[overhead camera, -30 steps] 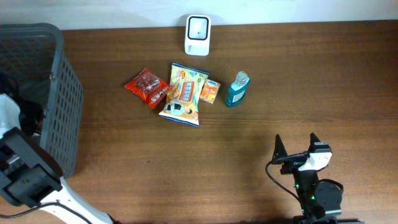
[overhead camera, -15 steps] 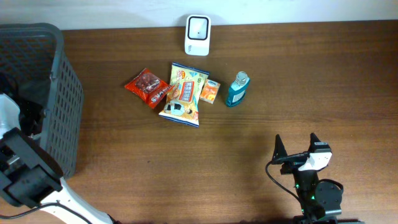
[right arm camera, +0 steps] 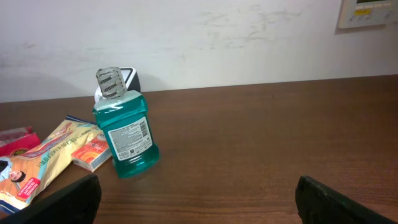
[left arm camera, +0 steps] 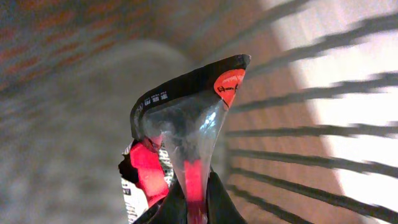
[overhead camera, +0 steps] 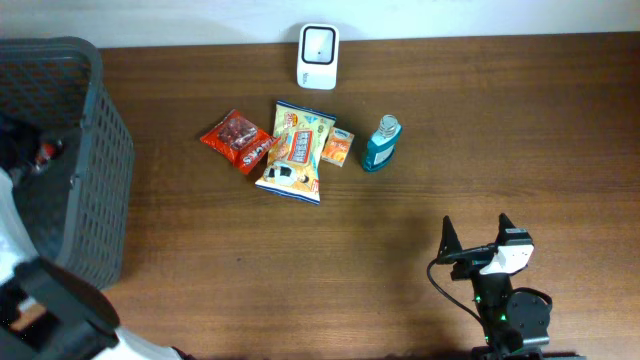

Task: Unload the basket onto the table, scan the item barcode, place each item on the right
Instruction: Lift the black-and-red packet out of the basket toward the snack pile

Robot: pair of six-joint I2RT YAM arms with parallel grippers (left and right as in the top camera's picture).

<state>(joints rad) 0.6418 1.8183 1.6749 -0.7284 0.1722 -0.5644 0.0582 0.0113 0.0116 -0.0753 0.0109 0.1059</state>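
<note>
Left pincer (left arm camera: 188, 210) is clamped shut on the thin edge of the packet (left arm camera: 180, 118), inside the basket (overhead camera: 100, 150). The film could slip or snag on the mesh during lift-out. Right pincer (overhead camera: 475, 243) is wide open, nothing held.

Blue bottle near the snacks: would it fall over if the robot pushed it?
It would probably tip if pushed high up: the bottle stands upright, taller than wide. It looks full of liquid, so it is likely heavy for its size. Its smooth plastic might feel slippery.
</note>
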